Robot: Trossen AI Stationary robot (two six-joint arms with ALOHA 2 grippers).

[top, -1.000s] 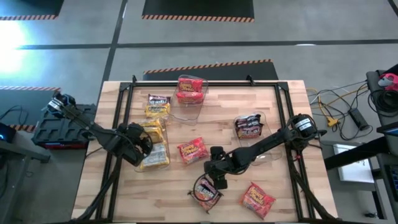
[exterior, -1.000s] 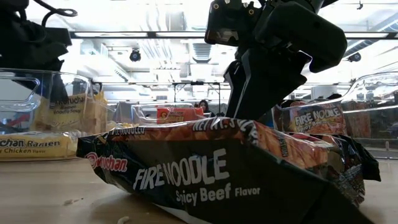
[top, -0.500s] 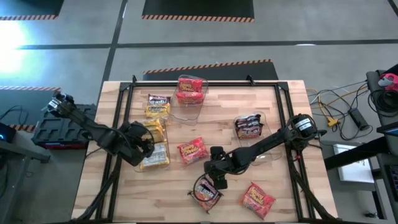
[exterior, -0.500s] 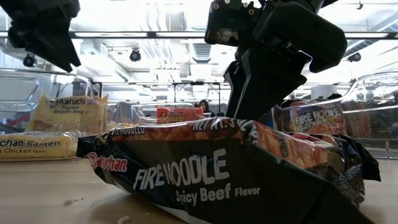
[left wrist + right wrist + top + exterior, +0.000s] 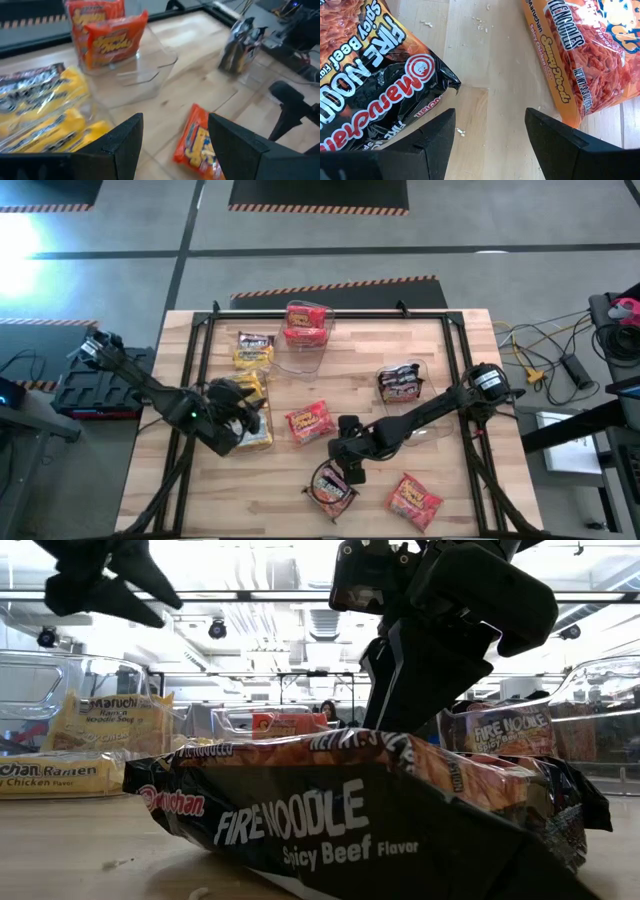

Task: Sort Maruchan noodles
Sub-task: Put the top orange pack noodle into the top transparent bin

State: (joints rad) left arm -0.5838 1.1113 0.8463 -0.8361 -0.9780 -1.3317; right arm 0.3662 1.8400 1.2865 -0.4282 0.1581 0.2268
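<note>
The right end effector [image 5: 349, 467] hovers with its fingers spread and empty just above the black Fire Noodle packet [image 5: 333, 486] lying on the bench [image 5: 450, 480], with a red Maruchan packet [image 5: 580, 55] close beside it. The left end effector [image 5: 243, 412], fingers also apart and holding nothing, sits over the yellow chicken ramen packets [image 5: 250, 425] at the bench's left side. Another red packet [image 5: 309, 421] lies between the arms, two more stand in a clear bin [image 5: 300, 350], and black ones fill a second bin [image 5: 402, 385].

Clear plastic bins [image 5: 300, 350] sit on wooden table [image 5: 360, 380].
</note>
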